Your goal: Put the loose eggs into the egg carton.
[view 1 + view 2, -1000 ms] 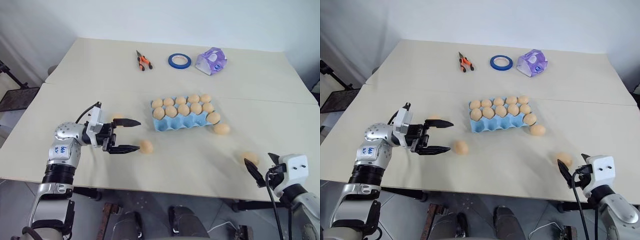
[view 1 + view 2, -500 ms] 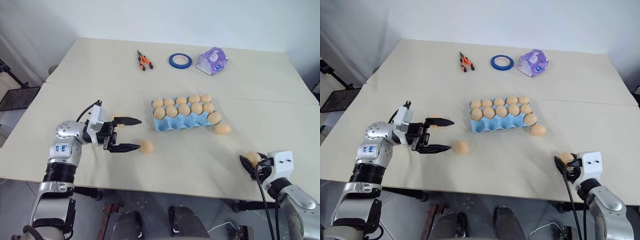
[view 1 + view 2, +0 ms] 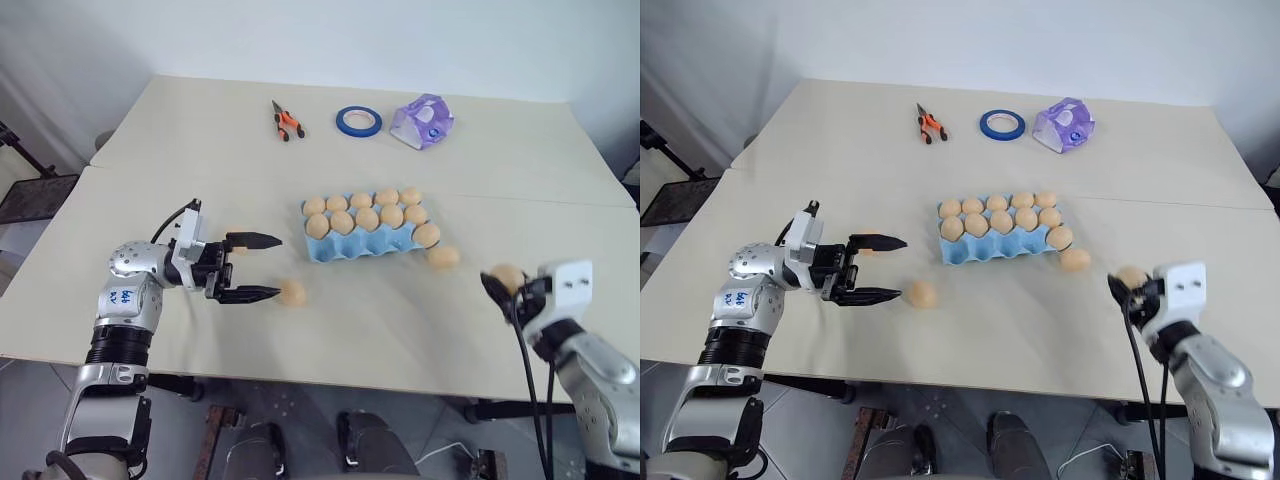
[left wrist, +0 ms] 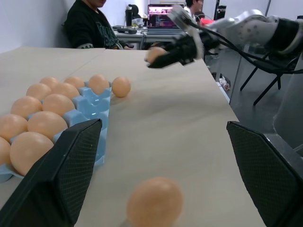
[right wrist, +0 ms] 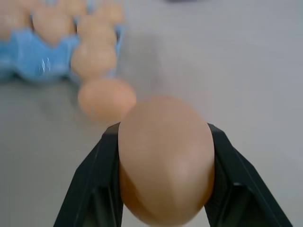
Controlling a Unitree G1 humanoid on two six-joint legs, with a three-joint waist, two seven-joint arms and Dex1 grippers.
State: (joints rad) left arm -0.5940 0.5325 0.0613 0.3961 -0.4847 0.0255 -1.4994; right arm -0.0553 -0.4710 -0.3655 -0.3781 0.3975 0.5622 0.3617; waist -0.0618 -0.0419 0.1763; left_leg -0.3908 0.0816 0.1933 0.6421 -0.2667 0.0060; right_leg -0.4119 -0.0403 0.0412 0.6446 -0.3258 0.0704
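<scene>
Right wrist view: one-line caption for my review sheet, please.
Right gripper shut on a tan egg, with another loose egg and the blue egg carton beyond.

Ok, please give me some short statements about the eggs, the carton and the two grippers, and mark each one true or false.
1. The right gripper holds an egg between its fingers. True.
2. The left gripper is closed on an egg. False: its fingers stand open and empty, and a loose egg lies on the table just off its lower fingertip.
3. One egg lies on the table beside the right end of the egg carton. True: this egg rests just outside the carton.
4. The egg carton is empty. False: many of its cups already hold eggs.
5. The blue tape ring lies inside the carton. False: it lies at the far side of the table, between the pliers and the lilac packet.
</scene>
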